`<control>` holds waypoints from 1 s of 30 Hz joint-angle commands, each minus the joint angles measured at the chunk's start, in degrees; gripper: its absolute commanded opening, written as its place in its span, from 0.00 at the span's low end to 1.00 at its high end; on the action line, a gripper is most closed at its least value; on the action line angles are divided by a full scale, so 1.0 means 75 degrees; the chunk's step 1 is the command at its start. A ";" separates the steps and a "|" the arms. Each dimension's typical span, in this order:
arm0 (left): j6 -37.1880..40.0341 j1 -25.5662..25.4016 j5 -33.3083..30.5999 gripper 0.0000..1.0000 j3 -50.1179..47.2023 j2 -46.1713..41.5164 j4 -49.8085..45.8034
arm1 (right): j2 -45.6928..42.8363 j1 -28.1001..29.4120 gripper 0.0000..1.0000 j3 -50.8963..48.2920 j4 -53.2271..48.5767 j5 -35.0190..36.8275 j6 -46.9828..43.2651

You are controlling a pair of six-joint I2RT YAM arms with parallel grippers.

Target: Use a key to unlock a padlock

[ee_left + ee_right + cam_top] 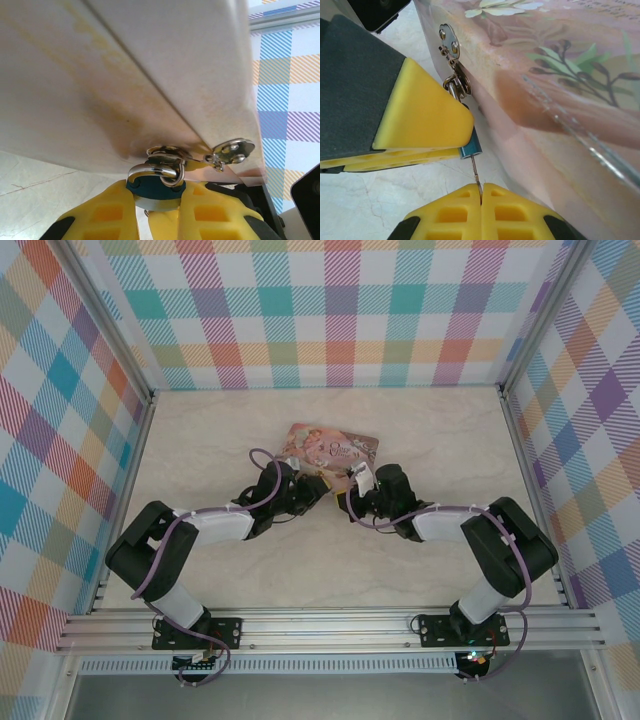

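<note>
The left fingers [112,215] clamp the padlock [155,189] body, steadying it where it hangs from the hasp [232,150] of the pink tin [150,75]. The right fingers [515,215] are closed on the key [476,172], whose tip meets the padlock's underside so it lines up with the keyway.

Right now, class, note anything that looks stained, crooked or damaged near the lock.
A yellowish-brown stain streaks the pale wall of the tin, darkest beside the hasp holding the padlock; it looks like discolouration. Nothing else stands out.
</note>
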 commanded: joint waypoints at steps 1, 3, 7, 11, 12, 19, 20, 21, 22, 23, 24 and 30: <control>-0.0310 -0.0250 0.1128 0.00 0.0334 -0.0022 0.0528 | 0.0084 0.0210 0.01 0.0127 0.1025 0.0180 -0.0479; -0.0336 -0.0244 0.1117 0.00 0.0327 -0.0090 0.0467 | 0.0087 0.0213 0.01 0.0069 0.1153 0.0259 -0.0579; -0.0380 -0.0252 0.1128 0.00 0.0334 -0.0150 0.0409 | 0.0037 0.0210 0.01 -0.0037 0.1354 0.0313 -0.0754; -0.0354 -0.0244 0.1187 0.00 0.0349 -0.0122 0.0363 | -0.0056 0.0210 0.01 -0.0035 0.1507 0.0118 -0.0673; -0.0333 -0.0252 0.1197 0.00 0.0354 -0.0108 0.0363 | -0.0062 0.0210 0.01 -0.0004 0.1521 0.0055 -0.0639; -0.0170 -0.0244 0.1161 0.00 0.0295 0.0036 0.0480 | 0.0002 0.0175 0.01 0.0250 0.1654 -0.0729 0.0414; -0.0149 -0.0244 0.1127 0.00 0.0294 0.0068 0.0470 | 0.0012 0.0185 0.01 0.0215 0.1656 -0.0711 0.0592; -0.0139 -0.0251 0.1095 0.00 0.0295 0.0143 0.0510 | 0.0048 0.0187 0.01 0.0165 0.1627 -0.0690 0.0739; -0.0147 -0.0255 0.1087 0.00 0.0300 0.0213 0.0615 | 0.0091 0.0187 0.01 0.0087 0.1584 -0.0655 0.0814; -0.0143 -0.0244 0.1071 0.02 0.0293 0.0300 0.0691 | 0.0141 0.0187 0.00 0.0015 0.1483 -0.0556 0.0866; -0.0142 -0.0253 0.1064 0.06 0.0297 0.0362 0.0746 | 0.0188 0.0187 0.00 -0.0039 0.1358 -0.0462 0.0907; 0.0062 -0.0232 0.0720 0.34 0.0138 0.0445 0.0698 | 0.0614 0.0187 0.00 -0.0357 0.1255 -0.0128 0.1358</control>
